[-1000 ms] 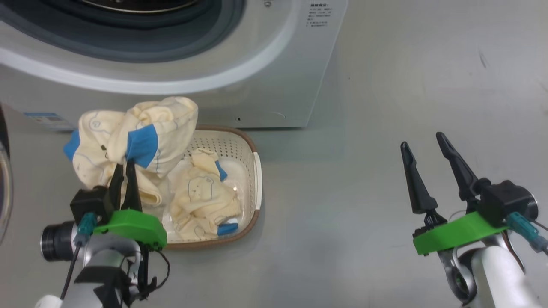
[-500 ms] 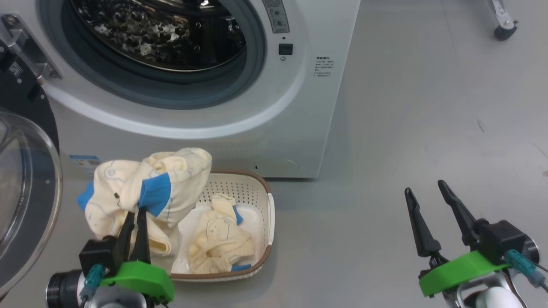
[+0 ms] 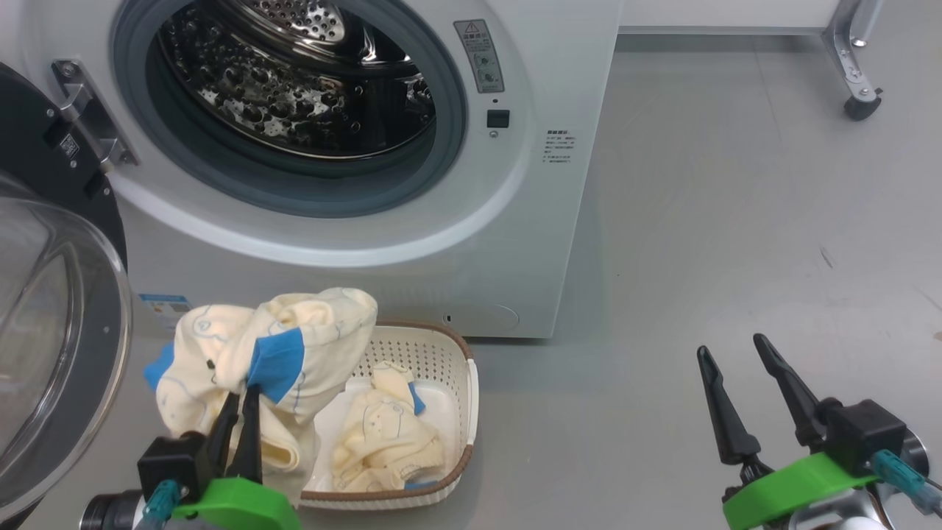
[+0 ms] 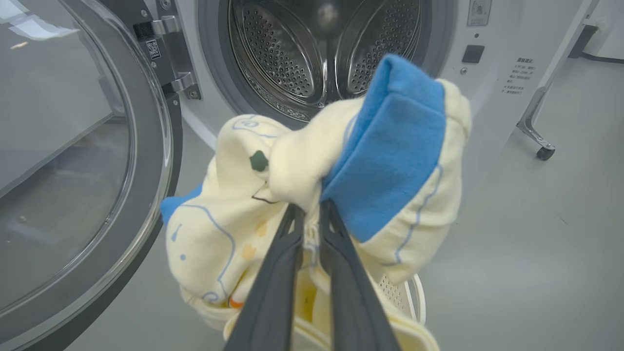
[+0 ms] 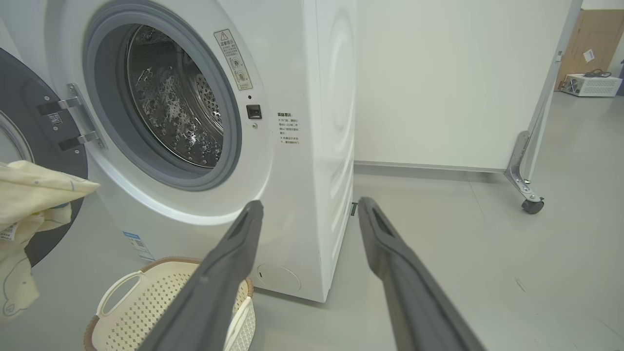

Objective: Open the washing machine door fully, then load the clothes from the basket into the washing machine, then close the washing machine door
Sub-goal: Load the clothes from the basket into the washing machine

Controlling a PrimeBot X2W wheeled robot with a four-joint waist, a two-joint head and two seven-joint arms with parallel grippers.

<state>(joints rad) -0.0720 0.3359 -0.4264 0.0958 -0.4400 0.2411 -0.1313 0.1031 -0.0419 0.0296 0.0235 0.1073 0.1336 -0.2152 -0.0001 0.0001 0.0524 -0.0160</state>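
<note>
The left arm reaches forward low at the lower left of the head view. The left gripper [image 3: 243, 397] points up toward the washing machine [image 3: 530, 243], its jaws clenched on a fold of the clothes [image 3: 309, 331]. The cream-yellow bundle with blue patches hangs around the jaws above the left end of the basket [image 3: 441, 353], in front of the machine's lower panel. A second cream garment [image 3: 383, 434] lies inside the basket. The washing machine door [image 3: 33, 132] stands swung open at the left, leaving the steel drum [image 3: 294, 88] exposed. The right arm rests at the lower right, well apart from the basket. The right gripper [image 3: 730, 346] has its jaws released and spread wide over bare floor [image 3: 699, 221], holding nothing.

Compared with a second ago, the head camera has tilted up, so the drum opening and door now show. The left jaws stay clamped on the bundle and the right jaws stay spread.
</note>
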